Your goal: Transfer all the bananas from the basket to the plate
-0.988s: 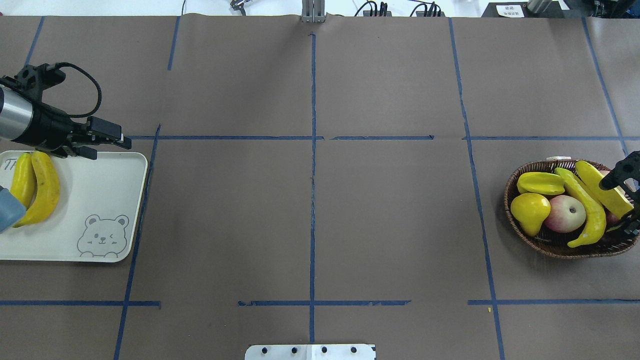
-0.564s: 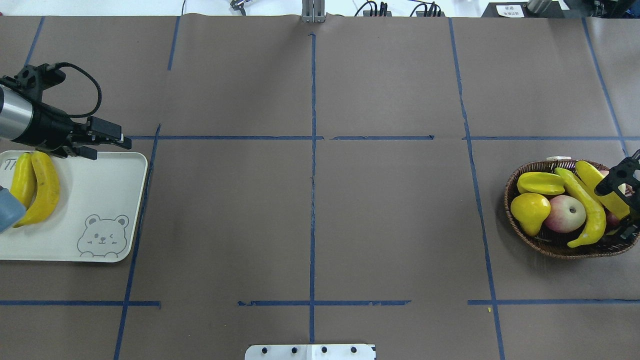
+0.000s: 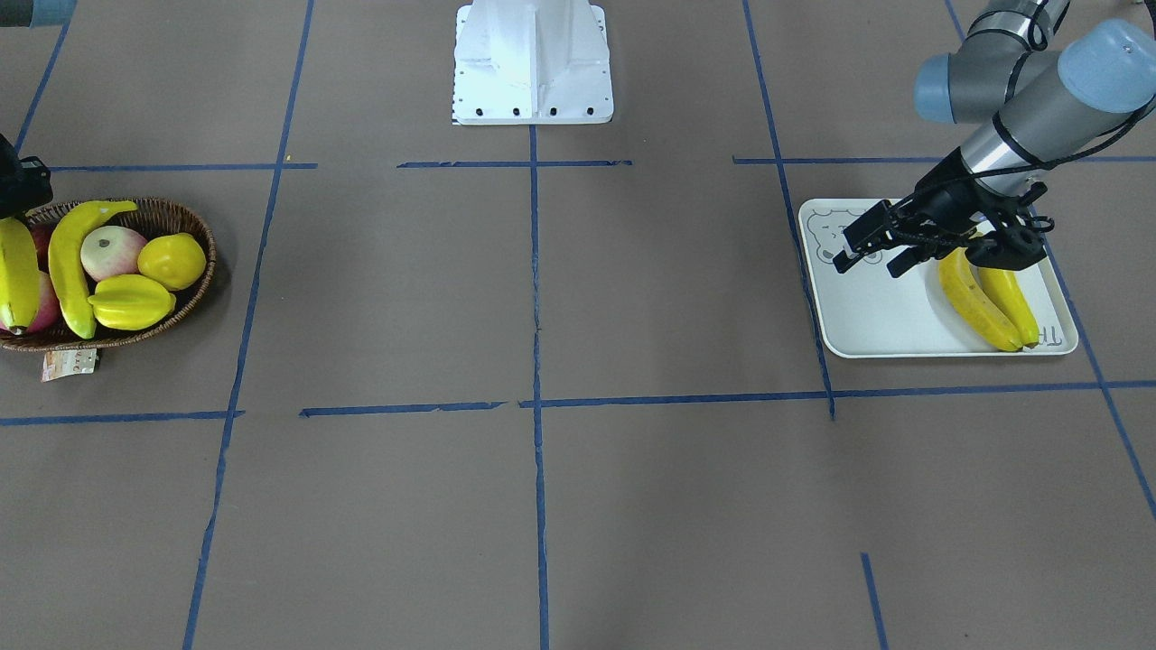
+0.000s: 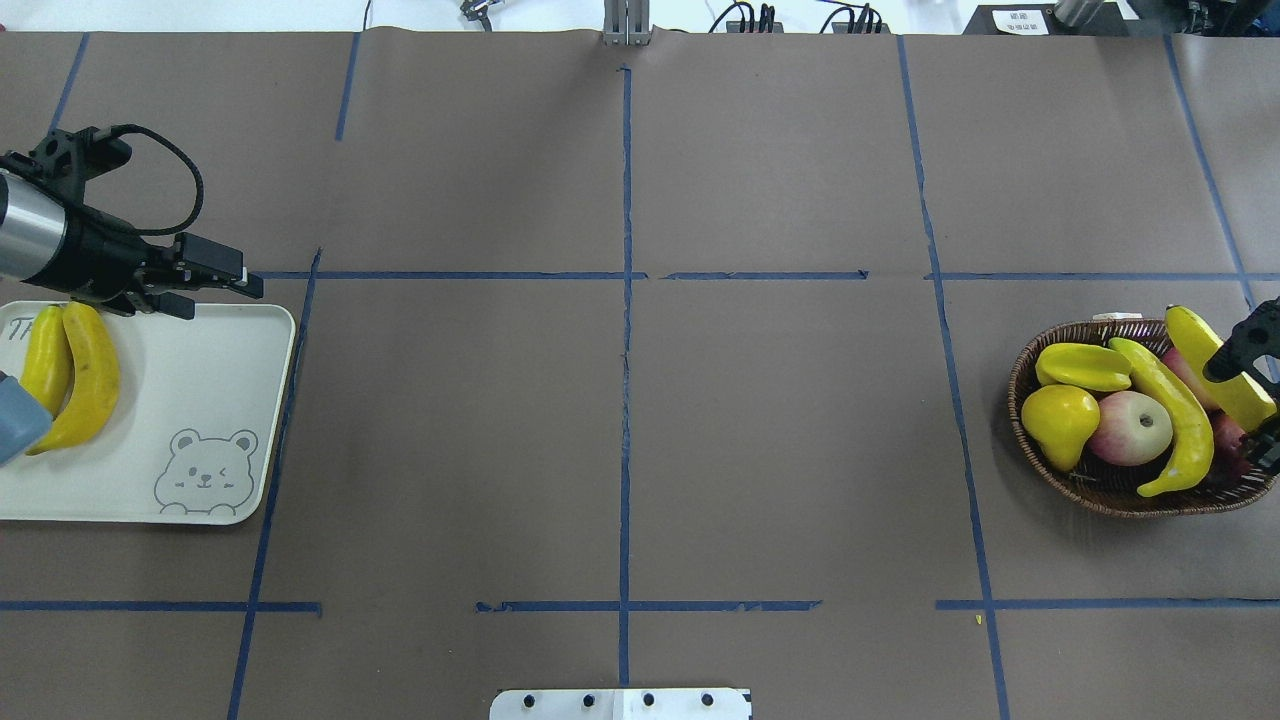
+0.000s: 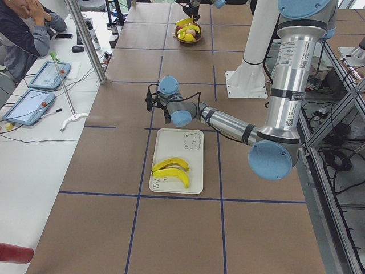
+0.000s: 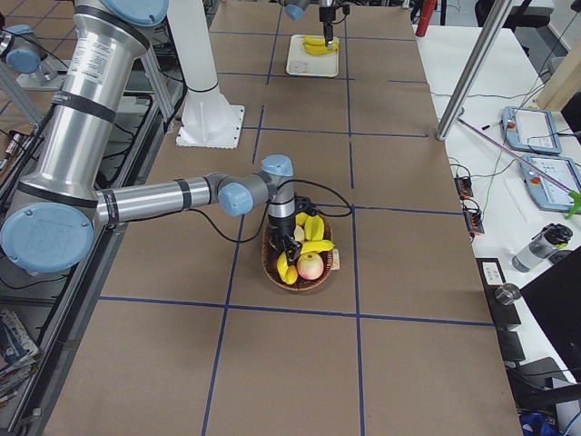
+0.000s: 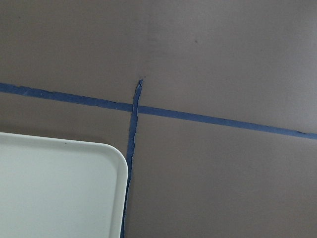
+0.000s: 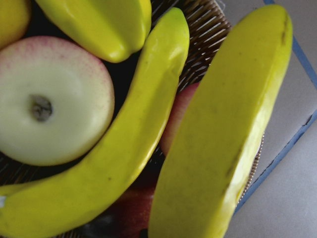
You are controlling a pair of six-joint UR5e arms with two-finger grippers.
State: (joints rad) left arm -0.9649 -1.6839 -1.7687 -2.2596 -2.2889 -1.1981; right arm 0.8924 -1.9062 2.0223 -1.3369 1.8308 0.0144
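My right gripper [image 4: 1254, 392] is shut on a yellow banana [image 4: 1212, 362] and holds it tilted just above the right side of the brown wicker basket [image 4: 1120, 492]. This banana fills the right of the right wrist view [image 8: 223, 139]. A second banana [image 4: 1172, 412] lies in the basket across the other fruit. Two more bananas [image 4: 72, 375] lie side by side at the left end of the off-white bear-face plate [image 4: 200, 400]. My left gripper [image 4: 200, 283] is open and empty, hovering over the plate's far edge.
The basket also holds a ridged starfruit [image 4: 1085, 367], a round yellow fruit [image 4: 1060, 420] and a pink-white apple [image 4: 1130, 427]. A paper tag [image 3: 68, 364] lies at the basket's rim. Blue tape lines cross the brown table. The robot's white base [image 3: 533, 63] stands at the near middle.
My right gripper has raised the held banana a little out of the basket, its far end shifting up and to the right. The left arm has not moved.
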